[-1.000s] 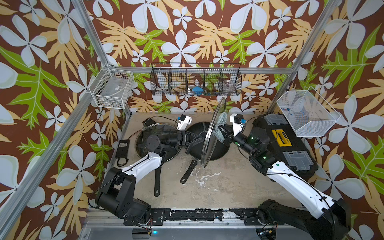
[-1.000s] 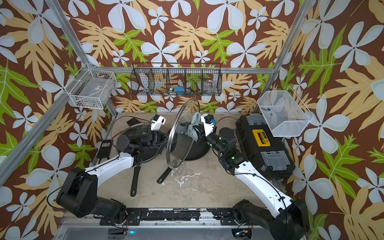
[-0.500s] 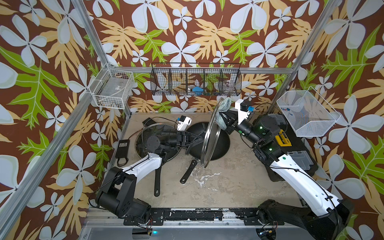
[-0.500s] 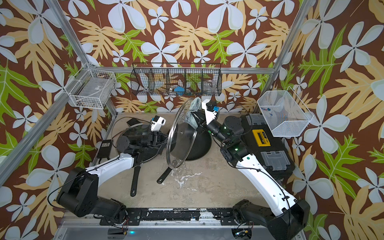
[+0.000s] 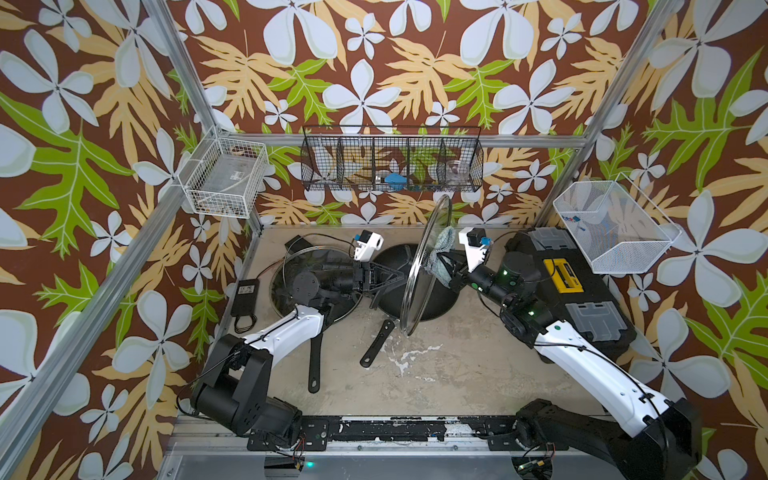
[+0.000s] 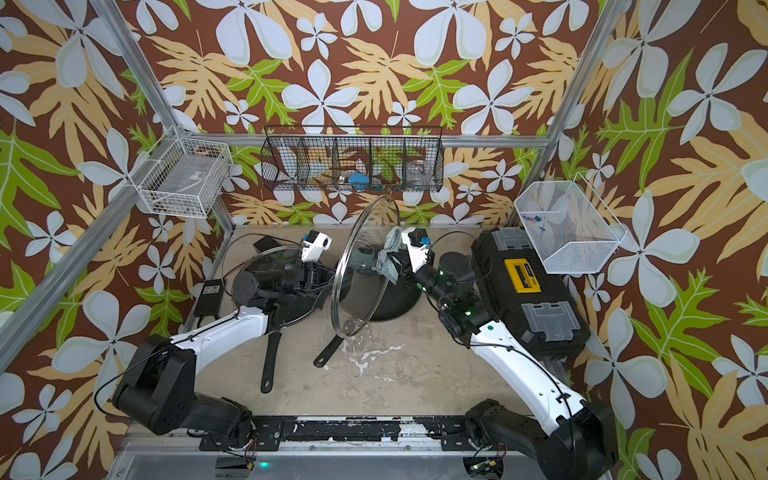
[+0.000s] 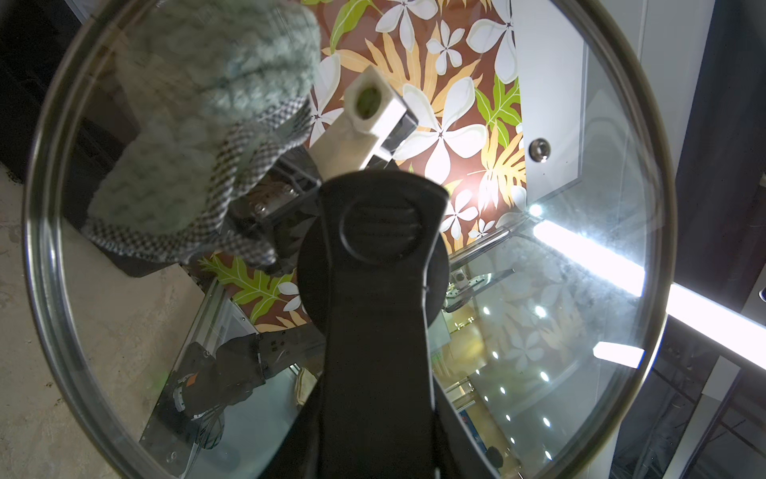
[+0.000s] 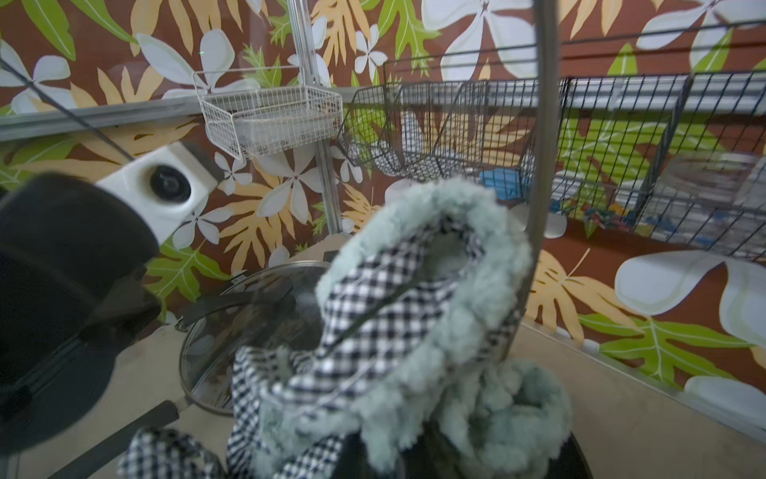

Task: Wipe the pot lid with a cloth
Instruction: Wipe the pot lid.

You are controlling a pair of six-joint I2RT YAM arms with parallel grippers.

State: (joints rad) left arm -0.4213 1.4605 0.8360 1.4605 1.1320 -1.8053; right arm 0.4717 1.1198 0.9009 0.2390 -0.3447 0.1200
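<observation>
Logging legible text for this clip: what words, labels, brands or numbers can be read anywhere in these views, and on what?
"FC" (reads roughly so): pale mark on the black power adapter, seen in both top views.
Yellow plate on the black toolbox: dark print, too small to read.
Label on the clear box in the white wire basket: too blurred to read.
Wrist views: no text.

Two glass lids: an upright lid [image 5: 415, 291] and a flat lid [image 5: 324, 255]; two frying pans: left pan [image 5: 314, 365], right pan [image 5: 436, 299]; one cloth [image 5: 441, 251]; three wire baskets: white basket [image 5: 224, 178], black basket [image 5: 390, 158], second white basket [image 5: 615, 228]; one toolbox [image 5: 582, 291] at the right edge of the table [image 5: 457, 374]; one power adapter [image 5: 245, 297] at its left edge.
</observation>
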